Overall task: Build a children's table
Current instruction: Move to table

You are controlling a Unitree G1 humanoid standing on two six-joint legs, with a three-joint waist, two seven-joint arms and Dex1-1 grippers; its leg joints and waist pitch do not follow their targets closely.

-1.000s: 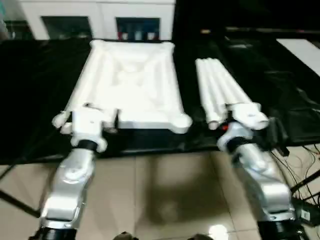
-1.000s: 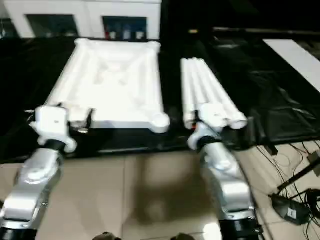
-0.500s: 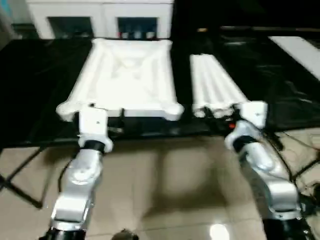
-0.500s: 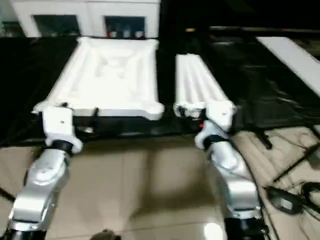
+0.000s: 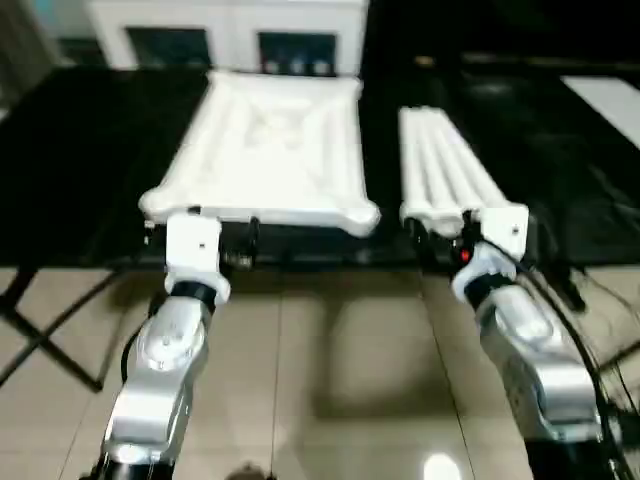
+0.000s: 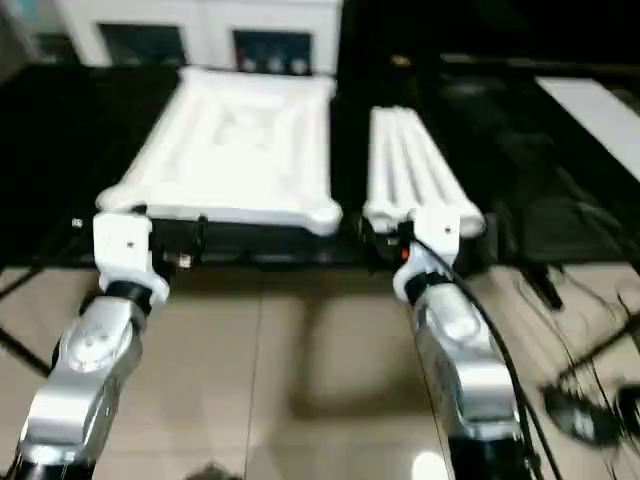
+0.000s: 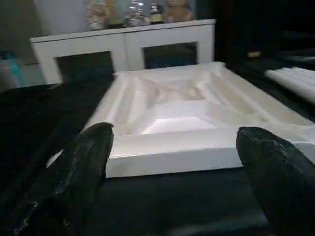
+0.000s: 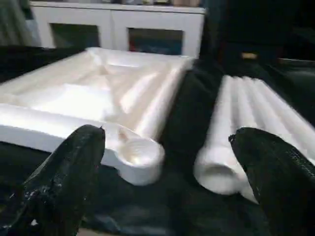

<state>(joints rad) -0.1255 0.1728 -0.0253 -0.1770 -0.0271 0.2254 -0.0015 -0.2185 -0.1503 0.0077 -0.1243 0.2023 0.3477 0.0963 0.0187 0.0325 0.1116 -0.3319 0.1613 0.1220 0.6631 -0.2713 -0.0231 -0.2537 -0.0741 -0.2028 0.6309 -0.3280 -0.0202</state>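
The black-covered work surface [image 5: 80,170] carries the white table top [image 5: 270,150], lying ribbed underside up with its long axis running away from the robot toward a white cabinet [image 5: 230,30] at the back. Its round corner sockets face upward; the near right socket [image 8: 139,151] sits at the surface's front edge. Just beside the top on the robot's right, with a dark gap between, the tube legs [image 5: 445,170] lie bundled side by side, parallel to the top, open ends [image 8: 216,172] toward the robot. A flat white panel [image 5: 610,100] lies well apart at far right. Tiled floor [image 5: 340,380] and cables [image 6: 585,330] fill the foreground. Both silver forearms reach forward: the left gripper [image 7: 177,162] hangs before the top's near edge, fingers spread wide and empty; the right gripper [image 8: 167,172] faces the gap between socket and legs, equally wide and empty.
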